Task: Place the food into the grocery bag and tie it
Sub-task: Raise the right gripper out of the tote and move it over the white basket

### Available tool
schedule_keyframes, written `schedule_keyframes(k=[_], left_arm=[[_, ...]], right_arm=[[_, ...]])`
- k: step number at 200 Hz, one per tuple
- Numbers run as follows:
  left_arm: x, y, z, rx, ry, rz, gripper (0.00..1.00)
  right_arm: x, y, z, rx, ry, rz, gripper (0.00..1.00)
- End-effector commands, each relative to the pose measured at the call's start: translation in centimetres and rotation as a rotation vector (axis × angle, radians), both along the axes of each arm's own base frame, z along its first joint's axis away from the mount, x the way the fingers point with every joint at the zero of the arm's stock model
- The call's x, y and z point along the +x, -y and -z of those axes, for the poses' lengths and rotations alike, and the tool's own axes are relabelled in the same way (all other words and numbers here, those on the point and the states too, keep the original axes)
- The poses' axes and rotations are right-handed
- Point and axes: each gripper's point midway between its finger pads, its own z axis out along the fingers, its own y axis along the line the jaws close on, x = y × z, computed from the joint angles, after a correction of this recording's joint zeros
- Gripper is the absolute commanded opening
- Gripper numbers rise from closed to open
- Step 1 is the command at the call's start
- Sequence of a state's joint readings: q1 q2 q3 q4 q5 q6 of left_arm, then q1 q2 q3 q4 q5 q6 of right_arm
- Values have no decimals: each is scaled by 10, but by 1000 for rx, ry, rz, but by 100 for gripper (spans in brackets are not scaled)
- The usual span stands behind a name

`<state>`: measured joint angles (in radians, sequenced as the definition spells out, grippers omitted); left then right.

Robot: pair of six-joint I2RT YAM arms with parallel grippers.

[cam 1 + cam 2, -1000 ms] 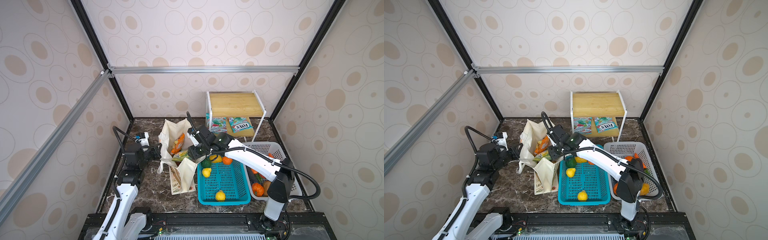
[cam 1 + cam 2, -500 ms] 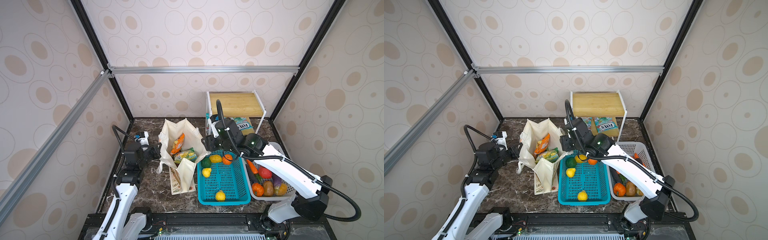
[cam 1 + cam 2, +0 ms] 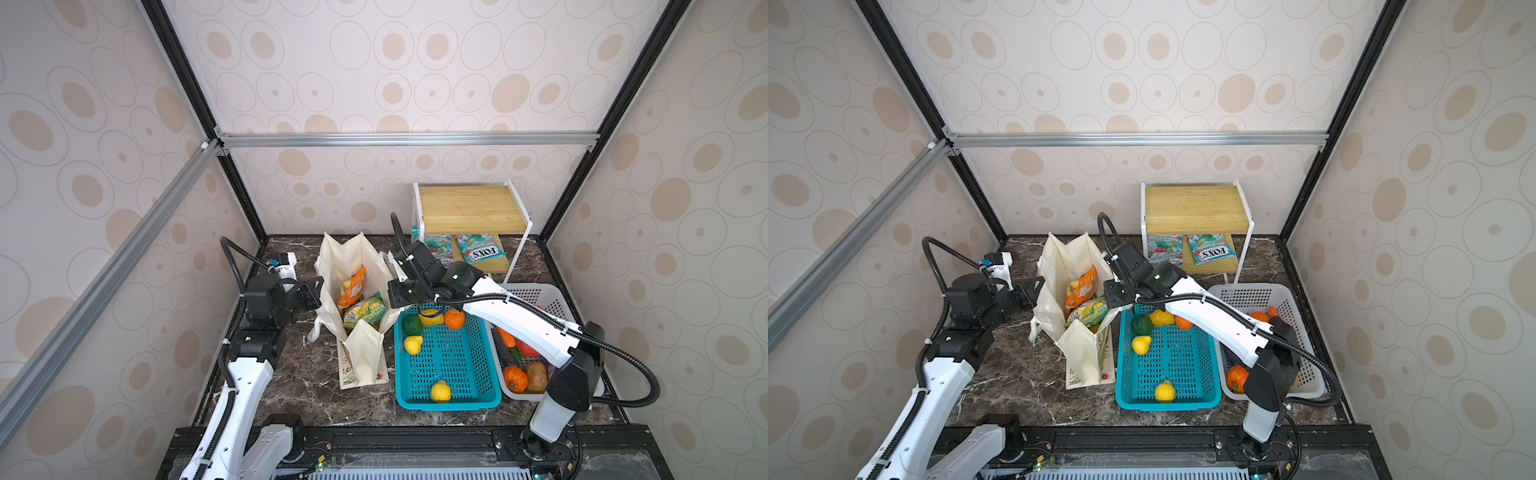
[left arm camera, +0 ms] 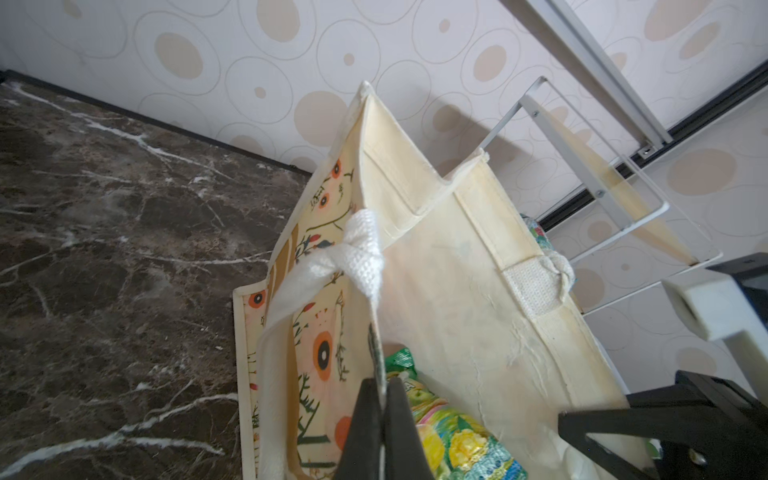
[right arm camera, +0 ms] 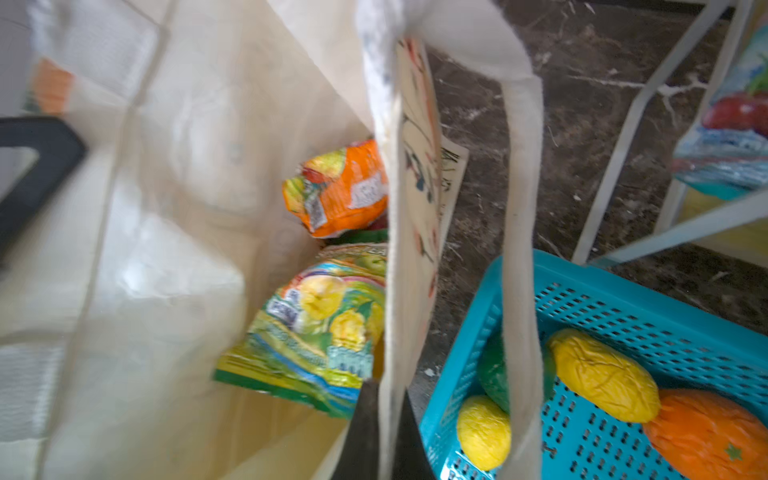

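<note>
Left gripper [image 4: 382,392] clamped on one rim of the grocery bag [image 3: 347,257]; right gripper [image 5: 388,401] clamped on the opposite wall. It stands open at frame centre on the counter [image 3: 307,374], orange packet [image 3: 352,286] and green packet [image 3: 365,309] inside, teal basket [image 3: 449,405] just right.

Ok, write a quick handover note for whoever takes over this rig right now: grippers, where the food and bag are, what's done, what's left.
Left gripper: shut on the grocery bag's rim on its side.
Right gripper: shut on the opposite rim; the mouth is spread open.
Done: orange snack packet and green snack packet are in the bag.
Not yet bagged: yellow lemon-like fruits in the teal basket, beside an orange and a green fruit; more produce in the white basket.
Left: bag the food, then tie the handles.
</note>
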<state>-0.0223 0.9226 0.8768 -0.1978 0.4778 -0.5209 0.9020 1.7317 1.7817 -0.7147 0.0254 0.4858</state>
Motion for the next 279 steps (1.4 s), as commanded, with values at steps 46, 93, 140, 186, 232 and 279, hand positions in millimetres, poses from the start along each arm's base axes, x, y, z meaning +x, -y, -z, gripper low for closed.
schedule_keyframes(k=[46, 93, 140, 186, 232, 279], left_arm=[[-10, -31, -96, 201, 168, -135, 0], [5, -10, -47, 88, 132, -31, 0], [23, -18, -12, 123, 48, -68, 0], [15, -22, -17, 134, 70, -90, 0], [7, -21, -8, 116, 74, -88, 0], [7, -20, -4, 117, 68, -82, 0]], right_arm=[[-5, 28, -81, 198, 147, 62, 0], [0, 16, -54, 195, 84, 66, 0], [10, 19, -19, 106, 59, 117, 5], [8, 63, -32, 31, 134, 235, 83], [-15, 159, -64, -123, 264, 405, 95], [-53, 257, -42, -283, 263, 540, 94]])
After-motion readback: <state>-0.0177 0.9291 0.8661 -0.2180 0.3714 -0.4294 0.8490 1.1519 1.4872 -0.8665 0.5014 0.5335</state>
